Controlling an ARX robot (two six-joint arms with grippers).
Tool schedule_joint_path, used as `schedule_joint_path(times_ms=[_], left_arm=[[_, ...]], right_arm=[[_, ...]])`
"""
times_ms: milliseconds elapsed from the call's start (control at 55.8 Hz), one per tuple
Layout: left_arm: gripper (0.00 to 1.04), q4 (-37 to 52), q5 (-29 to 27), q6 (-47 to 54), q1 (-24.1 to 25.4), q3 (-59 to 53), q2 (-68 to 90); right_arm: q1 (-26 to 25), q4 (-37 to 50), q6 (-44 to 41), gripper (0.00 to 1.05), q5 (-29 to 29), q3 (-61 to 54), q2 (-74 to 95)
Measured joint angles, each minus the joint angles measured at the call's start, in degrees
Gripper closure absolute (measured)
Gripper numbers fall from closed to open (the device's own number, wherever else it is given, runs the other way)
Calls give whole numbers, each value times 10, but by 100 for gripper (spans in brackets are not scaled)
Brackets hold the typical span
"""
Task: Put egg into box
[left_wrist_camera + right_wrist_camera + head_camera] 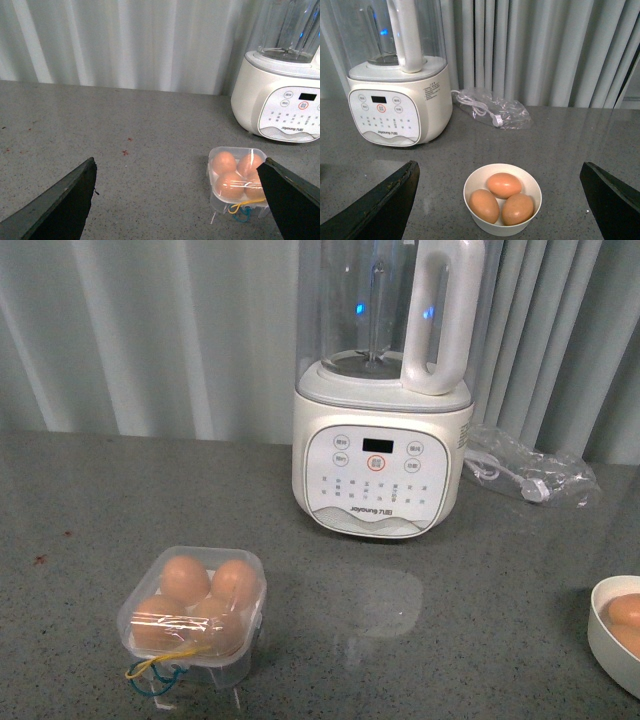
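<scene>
The box (192, 625) is a small clear case on the grey table at the front left, with yellow and blue bands (155, 675) hanging at its front. It holds several orange-brown eggs (184, 578), and its clear lid seems to lie over them. In the left wrist view the box (235, 175) sits by one finger of my open left gripper (179, 162), which holds nothing. My open right gripper (500, 164) is held back from a white bowl (468, 196) holding three eggs (504, 185). Neither gripper shows in the front view.
A white blender (385, 460) with a clear jug stands at the back middle. A crumpled plastic bag with a cable (530, 472) lies to its right. The bowl (606, 640) sits at the front view's right edge. A pale curtain hangs behind.
</scene>
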Motion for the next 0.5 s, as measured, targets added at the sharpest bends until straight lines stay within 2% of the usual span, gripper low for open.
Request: schedule_joint_path(times_ms=[502], left_arm=[[7, 0, 0, 0, 0, 0, 0]], right_arm=[[0, 0, 0, 7, 0, 0, 0]])
